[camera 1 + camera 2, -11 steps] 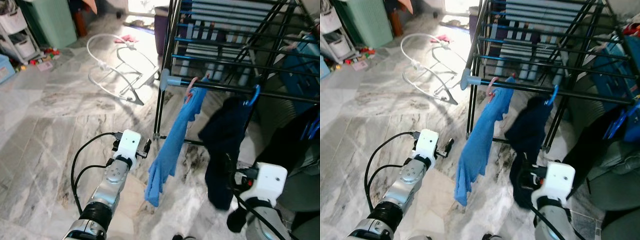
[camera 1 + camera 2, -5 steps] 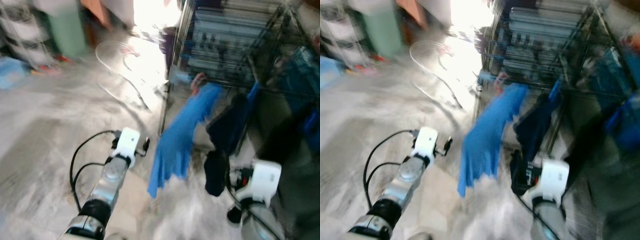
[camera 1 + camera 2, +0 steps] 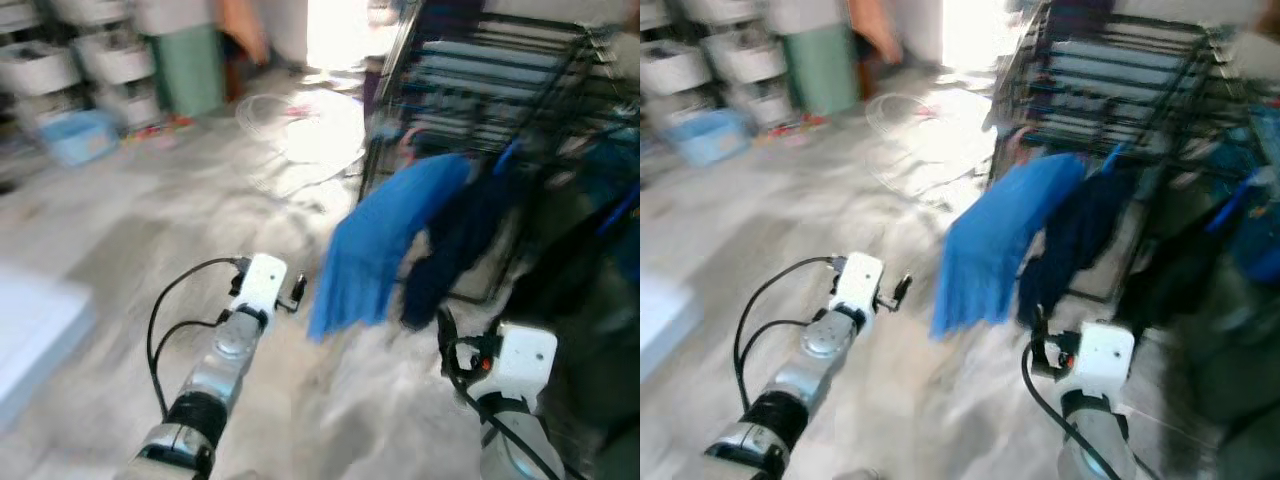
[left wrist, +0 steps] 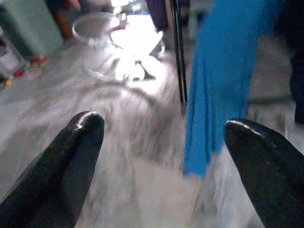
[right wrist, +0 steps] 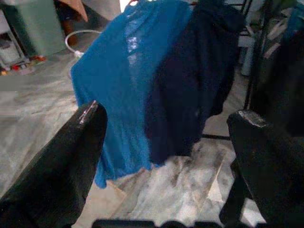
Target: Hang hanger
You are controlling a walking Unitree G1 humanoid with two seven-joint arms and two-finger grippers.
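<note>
Hanger probably blurred; blue cloth (image 3: pixel 385 240) drapes limply.

Head views are blurring. Bright blue garment (image 3: pixel 385 240) is hanging from the black drying rack (image 3: pixel 500 90), draping down and flaring out toward the robot's left, lower hem ending above the marble floor. Dark navy garment (image 3: pixel 455 245) is hanging just beside it on the right, the two overlapping at their edges. A pinkish hanger hook (image 3: pixel 408 140) is showing at the top of the blue garment, a blue hook (image 3: pixel 508 155) over the navy one; hanger shapes are too blurred to tell.
</note>
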